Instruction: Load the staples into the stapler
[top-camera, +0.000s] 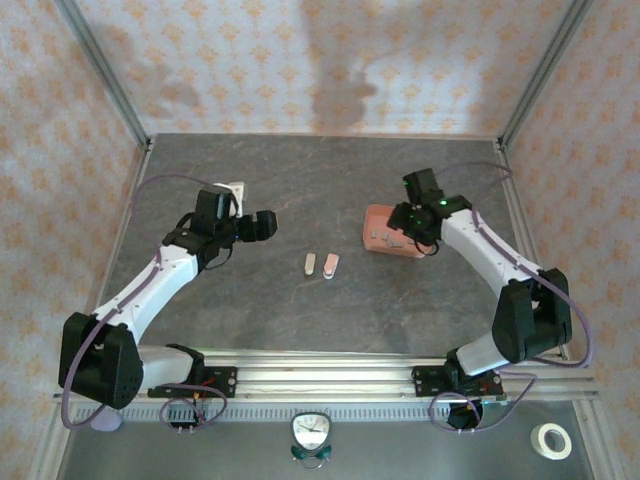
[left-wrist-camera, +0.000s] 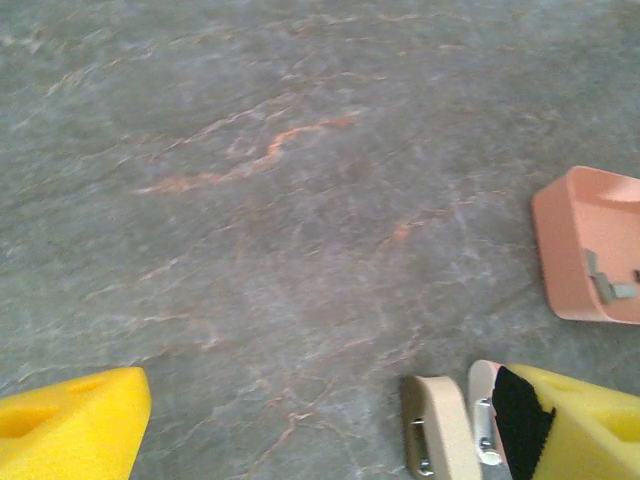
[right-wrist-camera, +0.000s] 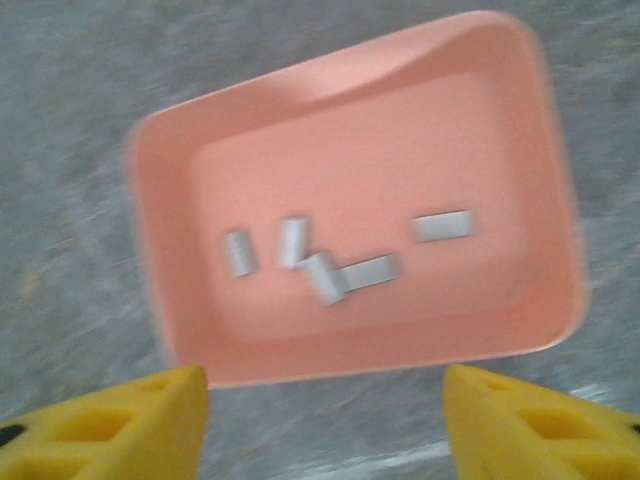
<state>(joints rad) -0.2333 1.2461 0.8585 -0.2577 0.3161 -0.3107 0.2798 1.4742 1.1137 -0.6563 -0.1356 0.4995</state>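
Note:
Two small staplers, one beige and one pink, lie at mid-table side by side. In the left wrist view the staplers sit by my right finger. Several small grey staples (right-wrist-camera: 325, 275) lie loose in the salmon-pink tray (right-wrist-camera: 520, 120), which sits right of the staplers as the tray (top-camera: 380, 215). My left gripper (top-camera: 262, 225) hovers left of the staplers; the left gripper (left-wrist-camera: 325, 400) is open with table and the beige stapler between its yellow fingers. My right gripper (top-camera: 415, 228) hangs over the tray; the right gripper (right-wrist-camera: 325, 385) is open and holds nothing, its fingertips just short of the tray's near rim.
A metal rail (top-camera: 330, 375) runs along the near edge with both arm bases on it. Below the rail sit a small clock (top-camera: 311, 435) and a tape roll (top-camera: 551, 440). A white object (top-camera: 232, 188) lies behind the left arm. Patterned walls enclose the table.

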